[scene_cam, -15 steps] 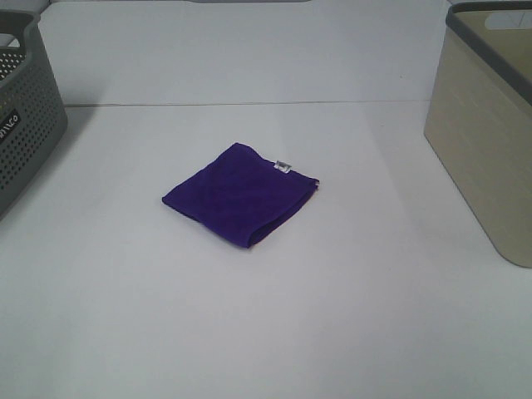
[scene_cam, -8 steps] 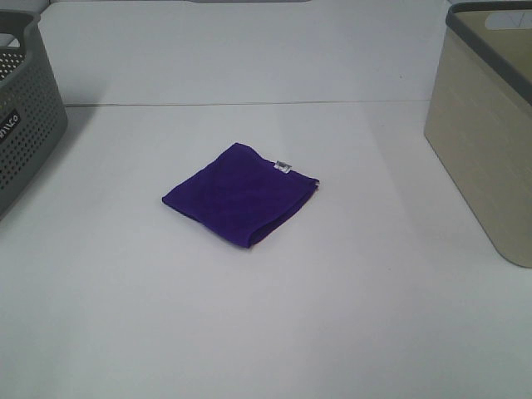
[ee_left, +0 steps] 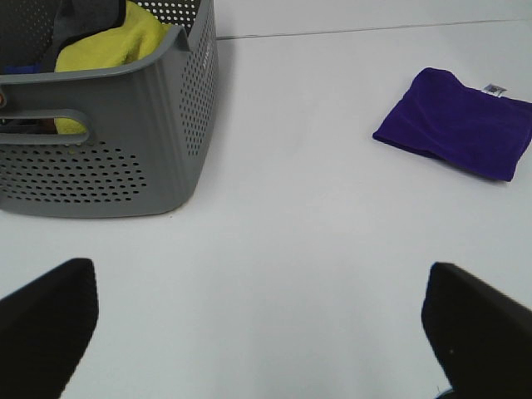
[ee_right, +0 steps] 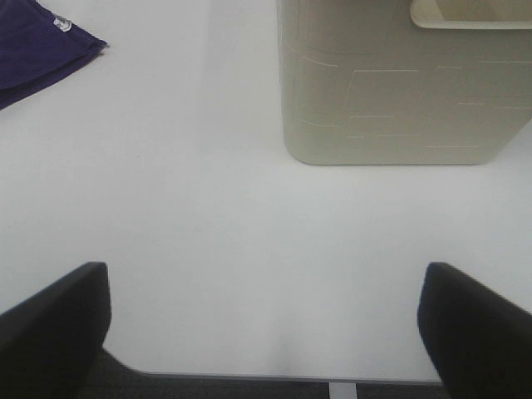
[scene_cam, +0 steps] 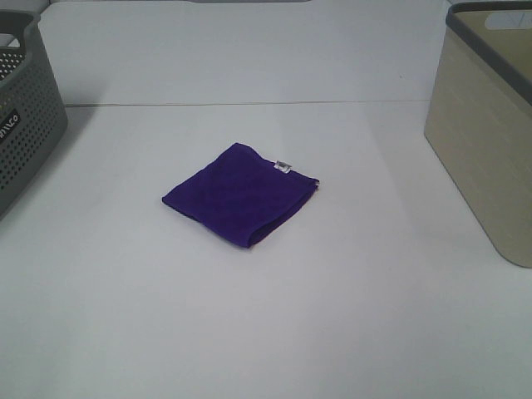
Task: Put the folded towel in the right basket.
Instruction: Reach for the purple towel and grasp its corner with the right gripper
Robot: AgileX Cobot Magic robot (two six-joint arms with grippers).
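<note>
A folded purple towel (scene_cam: 241, 194) with a small white tag lies flat on the white table in the middle of the exterior view. It also shows in the left wrist view (ee_left: 459, 125) and at the edge of the right wrist view (ee_right: 37, 50). The beige right basket (scene_cam: 490, 125) stands at the right edge; it also shows in the right wrist view (ee_right: 403, 79). My left gripper (ee_left: 262, 324) is open and empty, well short of the towel. My right gripper (ee_right: 266, 324) is open and empty, in front of the beige basket. Neither arm shows in the exterior view.
A grey perforated basket (scene_cam: 25, 116) stands at the left edge; in the left wrist view (ee_left: 108, 125) it holds a yellow cloth (ee_left: 108, 41) and darker items. The table's front edge (ee_right: 274, 378) shows below the right gripper.
</note>
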